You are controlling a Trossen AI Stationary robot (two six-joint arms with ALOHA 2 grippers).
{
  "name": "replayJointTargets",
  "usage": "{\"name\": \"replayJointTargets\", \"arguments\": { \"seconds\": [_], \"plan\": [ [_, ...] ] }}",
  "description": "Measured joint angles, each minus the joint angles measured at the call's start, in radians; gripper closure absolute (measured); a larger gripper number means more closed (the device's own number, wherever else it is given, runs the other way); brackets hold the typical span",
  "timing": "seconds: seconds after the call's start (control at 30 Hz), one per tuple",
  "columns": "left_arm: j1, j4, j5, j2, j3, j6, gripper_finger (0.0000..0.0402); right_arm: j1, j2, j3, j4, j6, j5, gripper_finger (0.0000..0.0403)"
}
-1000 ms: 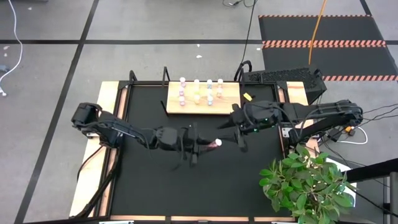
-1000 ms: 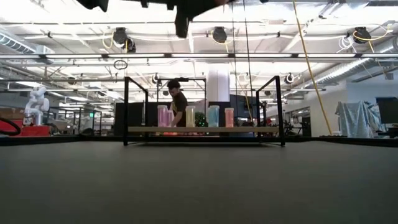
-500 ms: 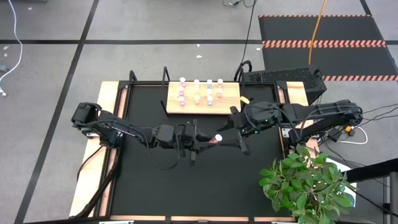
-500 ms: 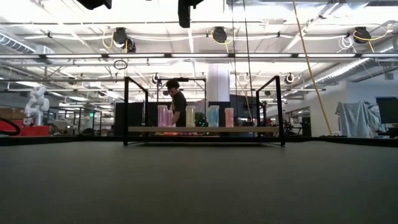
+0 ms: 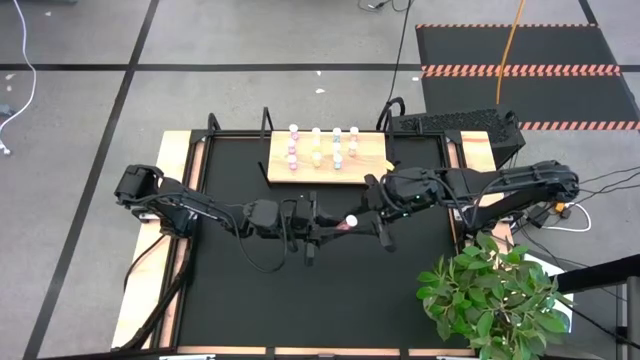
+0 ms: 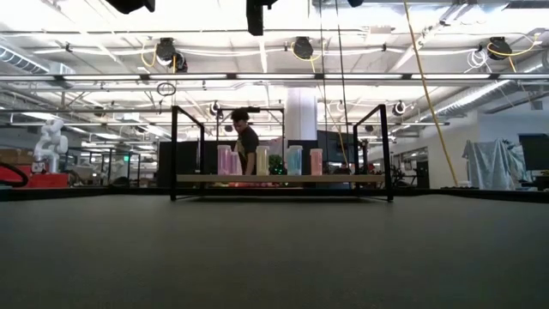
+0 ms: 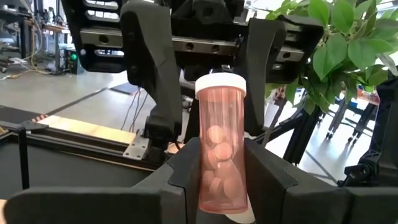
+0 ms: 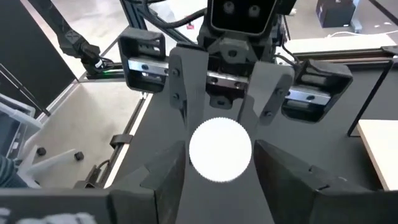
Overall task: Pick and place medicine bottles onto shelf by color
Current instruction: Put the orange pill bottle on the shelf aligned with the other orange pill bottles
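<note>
A: The left gripper [image 5: 330, 226] — what is it doing?

B: It hangs above the middle of the black table [image 5: 240, 290], fingers [image 7: 186, 174] clamped on a pink bottle [image 5: 346, 223]. The left wrist view shows that bottle [image 7: 221, 146] standing up between the pads, white cap [image 7: 221, 86] clear of them, round tablets visible inside.

A: And further right?

B: The right gripper [image 5: 371, 214] faces it, nose to nose. In the right wrist view its own fingers [image 8: 168, 177] stand on either side of the cap [image 8: 219, 150] with a gap on both sides, so they are parted around the cap and not pressing on it.

A: The bottle is off the table, then?

B: Yes, carried in the air between the two arms, in front of the shelf [image 5: 370, 160].

A: What is on the shelf?

B: The other bottles [image 5: 323, 146], in rows by colour: pink at the left, then yellow, blue and a pale orange one. The low view shows them [image 6: 294, 160] upright on the board [image 6: 279, 178], with a person [image 6: 245, 142] in the room behind. A potted plant [image 5: 495, 290] sits at the table's right corner.
</note>
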Motion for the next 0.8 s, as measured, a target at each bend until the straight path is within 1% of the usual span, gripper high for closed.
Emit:
{"name": "replayJointTargets", "arguments": {
  "seconds": [0.27,0.4,0.5,0.6,0.8],
  "plan": [
    [0.000,-0.004,0.000,0.000,0.000,0.001,0.0298,0.000,0.007,0.000,0.027,0.013,-0.007,0.0220],
    [0.000,-0.004,0.003,0.000,0.000,0.003,0.0298,0.000,0.007,0.000,0.049,0.014,-0.050,0.0220],
    [0.000,-0.004,0.003,0.000,0.000,0.003,0.0298,-0.001,0.007,0.000,0.047,0.023,-0.052,0.0225],
    [0.000,-0.004,0.003,0.000,0.000,0.003,0.0298,-0.013,0.007,0.000,0.050,0.046,-0.053,0.0244],
    [0.000,-0.006,0.002,0.000,0.000,0.000,0.0298,-0.022,0.007,0.000,0.050,0.061,-0.054,0.0299]
  ]
}}
